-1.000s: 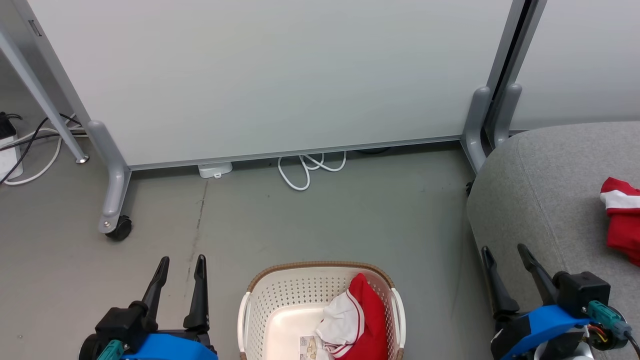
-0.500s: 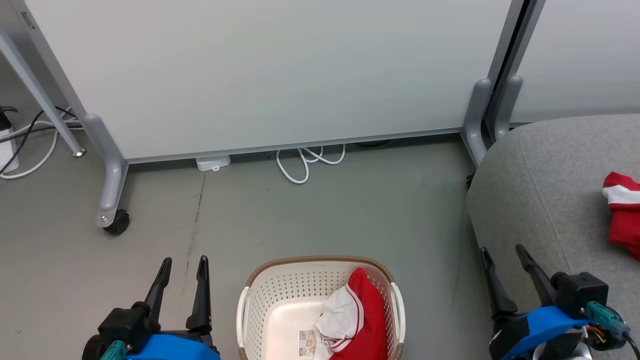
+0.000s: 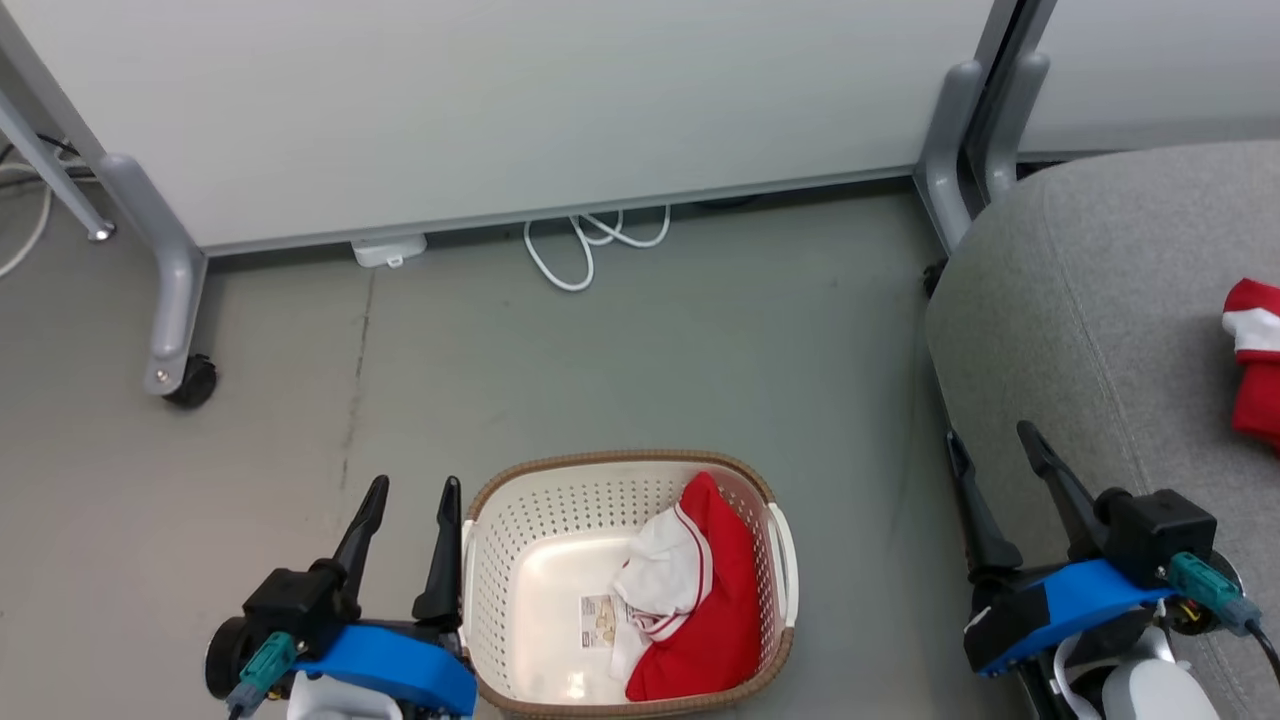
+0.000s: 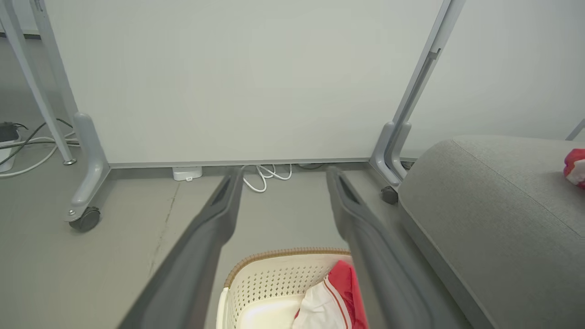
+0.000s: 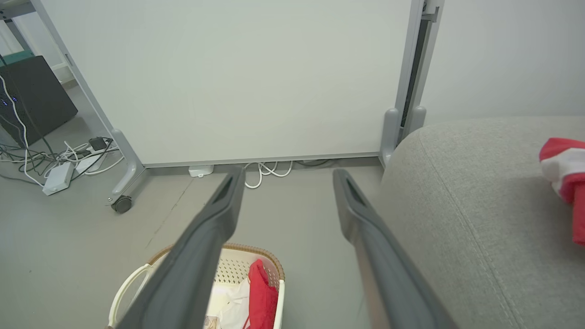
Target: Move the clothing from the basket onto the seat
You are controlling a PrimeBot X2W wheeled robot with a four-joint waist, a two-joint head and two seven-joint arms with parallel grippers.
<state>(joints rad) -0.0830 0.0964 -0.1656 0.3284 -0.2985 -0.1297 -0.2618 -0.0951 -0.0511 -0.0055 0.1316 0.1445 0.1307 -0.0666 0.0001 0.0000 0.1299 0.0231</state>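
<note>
A cream basket [image 3: 510,560] with a brown rim stands on the floor at the bottom middle of the head view. One red and white piece of clothing [image 3: 690,600] lies bunched in its right half, and the basket [image 4: 269,278] shows again between my left fingers. Another red and white piece of clothing [image 3: 1255,360] lies on the grey seat [image 3: 1100,320] at the right edge. My left gripper [image 3: 412,492] is open and empty, just left of the basket's rim. Over the seat's front corner my right gripper [image 3: 988,440] stands open, holding nothing.
A white partition panel [image 3: 500,100] on grey wheeled feet [image 3: 175,370] closes off the back. White cables [image 3: 590,245] and a small white box [image 3: 388,250] lie on the floor under it. Bare grey floor [image 3: 620,370] stretches between the panel and the basket.
The whole head view has shifted: the camera tilted down, so the basket and both grippers sit higher in the picture. The left gripper now stands closer to the basket's rim.
</note>
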